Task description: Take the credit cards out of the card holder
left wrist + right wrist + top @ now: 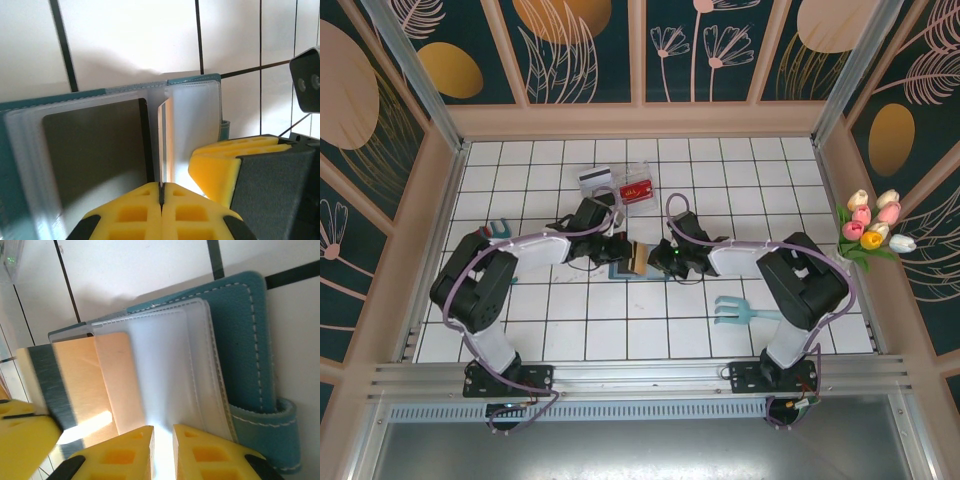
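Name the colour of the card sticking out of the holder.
Card brownish-gold, dark stripe; best in right wrist view.

No legible text, number, brand or sign. The red card [638, 188], lying beyond the card holder [618, 270], bears a few pale marks across its face, too small to read.
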`<state>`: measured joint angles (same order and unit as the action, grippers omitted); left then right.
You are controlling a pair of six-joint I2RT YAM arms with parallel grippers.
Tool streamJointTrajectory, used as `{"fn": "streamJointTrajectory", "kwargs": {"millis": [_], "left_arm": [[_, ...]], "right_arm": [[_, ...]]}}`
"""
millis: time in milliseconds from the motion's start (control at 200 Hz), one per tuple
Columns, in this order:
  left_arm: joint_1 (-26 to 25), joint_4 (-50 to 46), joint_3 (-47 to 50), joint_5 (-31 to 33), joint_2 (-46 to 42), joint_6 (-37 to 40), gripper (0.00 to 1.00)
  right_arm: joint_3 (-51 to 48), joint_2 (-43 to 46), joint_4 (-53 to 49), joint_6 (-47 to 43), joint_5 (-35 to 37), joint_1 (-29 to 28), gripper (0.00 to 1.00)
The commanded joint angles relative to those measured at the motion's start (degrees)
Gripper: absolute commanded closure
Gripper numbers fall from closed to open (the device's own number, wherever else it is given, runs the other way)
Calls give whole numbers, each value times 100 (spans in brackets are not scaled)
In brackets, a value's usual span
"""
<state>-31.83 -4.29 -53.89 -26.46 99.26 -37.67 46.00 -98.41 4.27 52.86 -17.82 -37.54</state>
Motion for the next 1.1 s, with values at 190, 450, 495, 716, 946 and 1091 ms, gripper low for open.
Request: {"fn": "streamJointTrajectory", "kwargs": {"millis": [190, 450, 495, 716, 946, 1091], "left_arm": [[187, -1240, -350, 642, -994, 1124, 100], [186, -213, -386, -327, -1477, 504, 100], [186, 86, -380, -580, -1495, 281, 100], [186, 1383, -276, -1446, -1569, -788, 100], [189, 2548, 71, -1892, -1743, -1763, 100], [187, 2956, 152, -2045, -1744, -2131, 100]], "right_arm": [[-202, 898, 392, -695, -638, 361, 74], [-510, 1687, 1423, -747, -1477, 827, 39], [-631, 1819, 1777, -616, -1640, 905, 35], [-1133, 2072, 3486, 113, -2232, 1125, 30], [-1186, 2028, 4713, 727, -2714, 1249, 46], [-1215, 2001, 5451, 1080, -2850, 1242, 68]]}}
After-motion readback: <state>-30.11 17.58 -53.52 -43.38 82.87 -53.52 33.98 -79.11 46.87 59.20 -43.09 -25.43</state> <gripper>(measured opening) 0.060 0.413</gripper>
